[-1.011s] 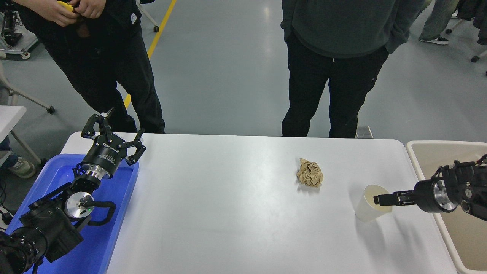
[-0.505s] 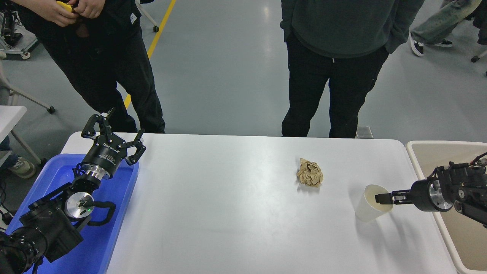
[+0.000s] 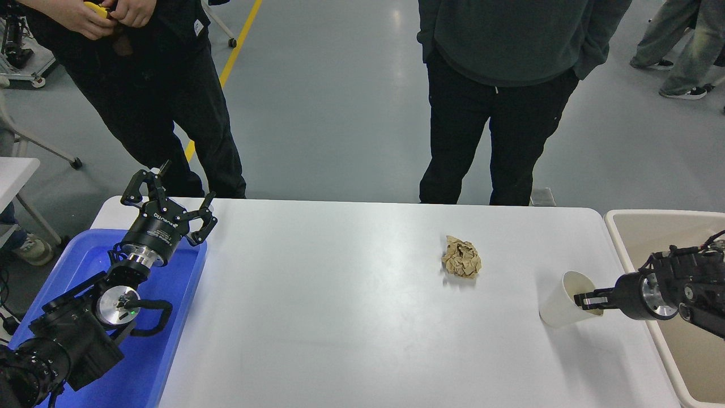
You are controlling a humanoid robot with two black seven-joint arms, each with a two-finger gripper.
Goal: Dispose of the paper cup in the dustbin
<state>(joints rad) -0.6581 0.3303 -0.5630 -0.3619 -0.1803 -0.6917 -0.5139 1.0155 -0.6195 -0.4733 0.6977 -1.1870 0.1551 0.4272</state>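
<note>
We see one white paper cup [image 3: 561, 307] near the right end of the white table [image 3: 340, 317], nearly upright, at a slight slant. Its long axis leans so the open mouth points up and to the right, toward the dustbin, while its base sits lower left, at or just above the tabletop. The right gripper [image 3: 584, 299] is clamped on the cup's rim, its fingers pinched together with one reaching inside the mouth. The right arm [image 3: 674, 289], its gripper pointing steeply down, comes in from the right edge, stretched leftward over the near rim of the one beige dustbin [image 3: 623, 226], which stands just beside the table's right end.

One crumpled brown paper ball [image 3: 461, 257] lies on the table, near the cup, up and to its left, apart from it.

At the lower left, the left arm [image 3: 73, 328] is parked over one blue plastic tray [image 3: 175, 317], its gripper [image 3: 170, 204] pointing away from us with fingers spread wide, holding nothing.

Two people [image 3: 498, 102] stand at the far side of the table.
</note>
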